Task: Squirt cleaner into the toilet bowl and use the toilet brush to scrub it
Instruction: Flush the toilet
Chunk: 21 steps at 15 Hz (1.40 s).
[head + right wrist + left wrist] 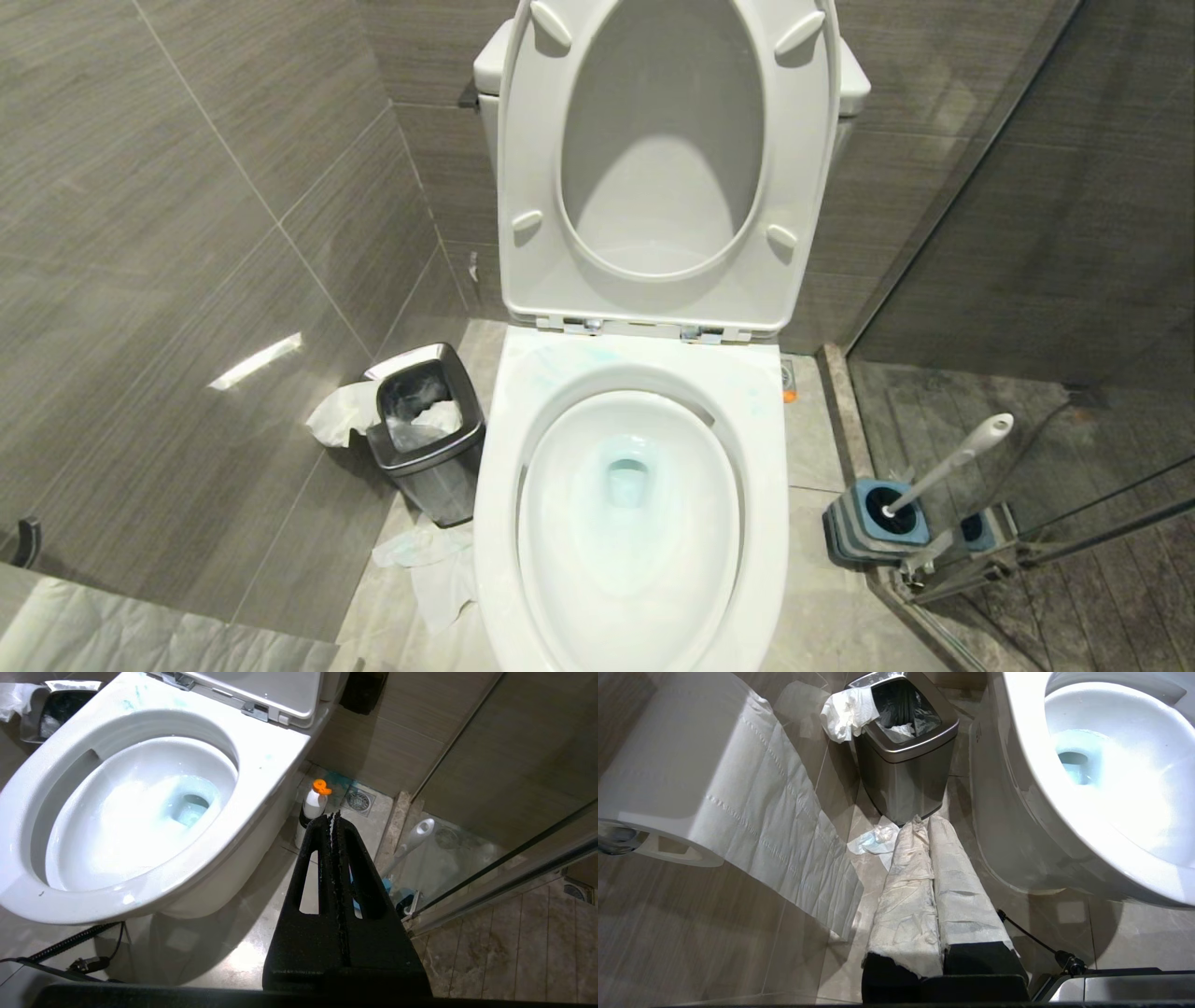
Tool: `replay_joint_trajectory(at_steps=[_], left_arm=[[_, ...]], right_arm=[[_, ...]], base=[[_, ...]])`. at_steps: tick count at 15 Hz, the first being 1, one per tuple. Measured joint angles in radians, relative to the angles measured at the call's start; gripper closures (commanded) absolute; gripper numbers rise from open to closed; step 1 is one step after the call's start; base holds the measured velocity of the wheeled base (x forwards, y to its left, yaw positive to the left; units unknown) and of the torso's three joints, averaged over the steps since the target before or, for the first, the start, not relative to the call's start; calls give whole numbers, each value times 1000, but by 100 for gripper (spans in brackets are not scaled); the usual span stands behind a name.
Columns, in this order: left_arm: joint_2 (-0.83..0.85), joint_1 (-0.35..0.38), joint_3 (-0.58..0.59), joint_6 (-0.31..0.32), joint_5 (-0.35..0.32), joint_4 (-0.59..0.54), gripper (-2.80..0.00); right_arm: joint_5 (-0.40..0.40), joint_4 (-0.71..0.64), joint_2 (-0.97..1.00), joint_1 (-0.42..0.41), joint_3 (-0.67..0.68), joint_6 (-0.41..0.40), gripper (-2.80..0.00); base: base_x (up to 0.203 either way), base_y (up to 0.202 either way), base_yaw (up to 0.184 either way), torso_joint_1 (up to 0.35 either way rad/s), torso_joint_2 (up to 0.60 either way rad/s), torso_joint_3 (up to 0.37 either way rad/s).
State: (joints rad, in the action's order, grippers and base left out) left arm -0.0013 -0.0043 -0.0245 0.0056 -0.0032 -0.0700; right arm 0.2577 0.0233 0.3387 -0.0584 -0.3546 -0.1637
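White glossy ceramic, the toilet bowl [630,523] fills the centre, seat up at twelve o'clock, its water tinted pale teal by cleaner [627,481]. At four o'clock the toilet brush [948,462] leans, slim white handle up, in its blue-topped holder [873,523]. Right gripper [332,816] pressed together, empty; left gripper [924,823] likewise, paper-wrapped.

Left pincer [924,826] wrapped in white tissue; right pincer [334,817] black, slotted, serrated.
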Motion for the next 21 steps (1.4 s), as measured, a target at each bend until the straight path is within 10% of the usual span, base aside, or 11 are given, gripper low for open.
replay_joint_trajectory(at_steps=[21], left_arm=[[0, 0, 0, 1, 0, 0, 0]], right_arm=[[-226, 0, -341, 57, 340, 33, 0]], base=[[0, 0, 0, 0, 0, 0]])
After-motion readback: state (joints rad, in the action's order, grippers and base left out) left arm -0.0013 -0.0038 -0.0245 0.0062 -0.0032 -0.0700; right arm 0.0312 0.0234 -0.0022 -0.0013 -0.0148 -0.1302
